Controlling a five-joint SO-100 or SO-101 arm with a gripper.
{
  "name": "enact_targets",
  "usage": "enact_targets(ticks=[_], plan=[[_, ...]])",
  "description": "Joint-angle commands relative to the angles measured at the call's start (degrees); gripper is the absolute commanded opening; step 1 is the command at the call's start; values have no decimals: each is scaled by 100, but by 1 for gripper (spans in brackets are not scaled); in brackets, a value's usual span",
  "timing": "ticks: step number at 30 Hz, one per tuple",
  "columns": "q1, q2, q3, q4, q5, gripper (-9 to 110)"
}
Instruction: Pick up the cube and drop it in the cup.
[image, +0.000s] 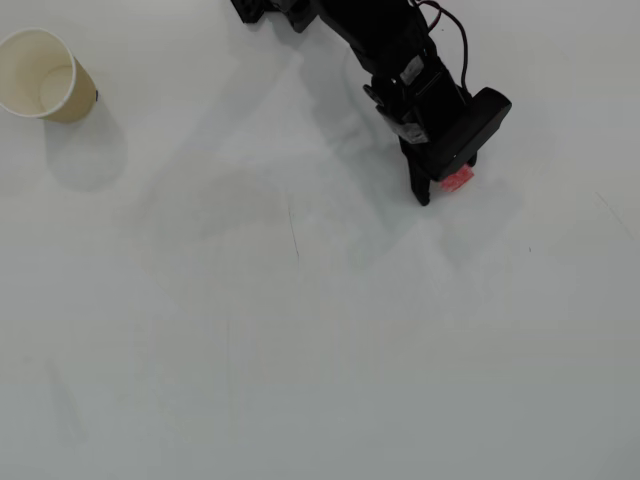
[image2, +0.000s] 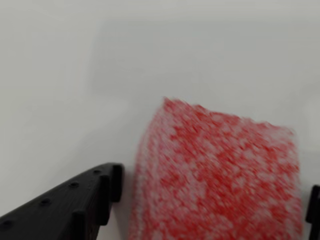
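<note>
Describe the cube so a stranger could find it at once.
On the white table, follow the black arm to its end effector, right of centre in the overhead view. The cube sits between its fingers: small, red, whitish-speckled, the only coloured thing there.

Overhead view: we look straight down from high on the table (image: 300, 350). Wrist view sits very close, low; we share only the cube (image: 458, 180) (image2: 215, 175) right of centre.

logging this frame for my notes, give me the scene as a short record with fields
surface: plain white table
cube: red cube with whitish speckles, between the gripper's fingers, right of centre in the overhead view
gripper: black gripper, fingers either side of the cube; contact unclear
cup: paper cup, upright, appears empty, far left in the overhead view
</note>
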Motion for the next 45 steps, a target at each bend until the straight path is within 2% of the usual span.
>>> enact_targets(ticks=[1, 45], plan=[[-44, 167, -439, 18, 18, 28], [527, 1301, 589, 88, 70, 27]])
